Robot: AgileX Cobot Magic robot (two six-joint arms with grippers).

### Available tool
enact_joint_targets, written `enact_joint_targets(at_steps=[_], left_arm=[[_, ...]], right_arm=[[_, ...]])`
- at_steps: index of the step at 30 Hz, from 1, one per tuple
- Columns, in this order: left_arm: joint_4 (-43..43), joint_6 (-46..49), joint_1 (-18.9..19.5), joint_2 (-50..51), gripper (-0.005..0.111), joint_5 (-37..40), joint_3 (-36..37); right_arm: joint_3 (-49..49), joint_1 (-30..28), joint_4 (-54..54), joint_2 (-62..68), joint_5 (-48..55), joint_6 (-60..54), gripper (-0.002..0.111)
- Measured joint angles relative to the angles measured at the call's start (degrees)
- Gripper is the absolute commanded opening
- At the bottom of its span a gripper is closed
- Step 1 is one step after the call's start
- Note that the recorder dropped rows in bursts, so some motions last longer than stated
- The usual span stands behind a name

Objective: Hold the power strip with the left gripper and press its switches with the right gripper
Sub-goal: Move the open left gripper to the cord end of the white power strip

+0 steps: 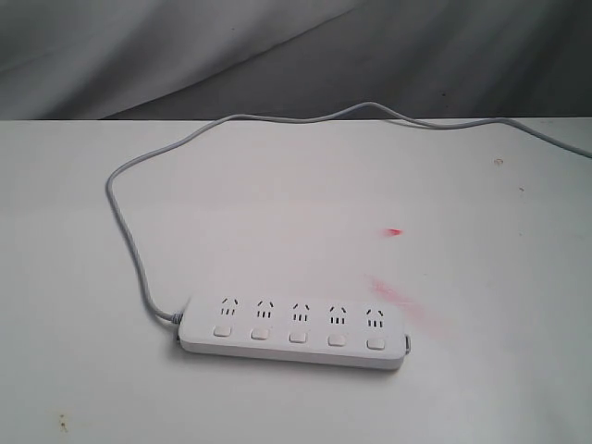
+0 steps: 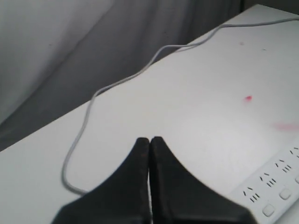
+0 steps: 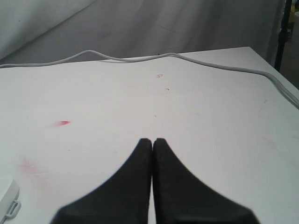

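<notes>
The white power strip (image 1: 294, 331) lies flat near the front middle of the white table, its five switches (image 1: 296, 337) in a row along its near side. Its grey cord (image 1: 129, 231) loops left and back, then runs off to the right. Neither arm shows in the exterior view. In the left wrist view my left gripper (image 2: 149, 140) is shut and empty above the table, with the power strip (image 2: 273, 191) off to one side. In the right wrist view my right gripper (image 3: 152, 140) is shut and empty, and only a corner of the power strip (image 3: 7, 198) shows.
Red smudges (image 1: 396, 231) mark the table (image 1: 277, 203) right of centre. Grey cloth (image 1: 296, 55) hangs behind the table's far edge. A dark stand (image 3: 281, 32) rises beyond the table corner in the right wrist view.
</notes>
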Motion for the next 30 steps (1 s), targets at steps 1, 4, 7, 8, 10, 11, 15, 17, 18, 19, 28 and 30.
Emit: enact_joint_targets(at_steps=[1, 4, 7, 8, 10, 11, 15, 17, 18, 19, 28, 30], left_arm=[[-0.13, 1.28, 0.12, 1.33, 0.0, 0.89, 0.1], [0.48, 5.13, 0.55, 6.57, 0.0, 2.71, 0.23], [1.38, 9.98, 0.55, 10.88, 0.0, 4.53, 0.23], [2.05, 12.21, 0.55, 12.11, 0.0, 5.68, 0.23], [4.03, 16.7, 0.55, 14.22, 0.0, 7.94, 0.23], [5.1, 18.37, 0.55, 14.97, 0.0, 8.45, 0.23], [11.06, 22.45, 0.55, 18.11, 0.0, 9.04, 0.33], [11.55, 22.45, 0.68, 19.47, 0.0, 9.16, 0.45], [10.14, 22.45, 0.93, 20.13, 0.0, 9.16, 0.45], [8.56, 22.96, 1.11, 20.78, 0.0, 9.28, 0.61], [0.78, 28.18, 1.22, 27.86, 0.0, 9.35, 2.76], [0.9, 28.18, 1.22, 29.83, 0.001, 9.35, 2.76]], right_arm=[[0.0, 0.0, 0.0, 0.0, 0.0, 0.0, 0.0], [0.0, 0.0, 0.0, 0.0, 0.0, 0.0, 0.0], [0.0, 0.0, 0.0, 0.0, 0.0, 0.0, 0.0], [0.0, 0.0, 0.0, 0.0, 0.0, 0.0, 0.0], [0.0, 0.0, 0.0, 0.0, 0.0, 0.0, 0.0], [0.0, 0.0, 0.0, 0.0, 0.0, 0.0, 0.0], [0.0, 0.0, 0.0, 0.0, 0.0, 0.0, 0.0], [0.0, 0.0, 0.0, 0.0, 0.0, 0.0, 0.0], [0.0, 0.0, 0.0, 0.0, 0.0, 0.0, 0.0], [0.0, 0.0, 0.0, 0.0, 0.0, 0.0, 0.0], [0.0, 0.0, 0.0, 0.0, 0.0, 0.0, 0.0], [0.0, 0.0, 0.0, 0.0, 0.0, 0.0, 0.0]])
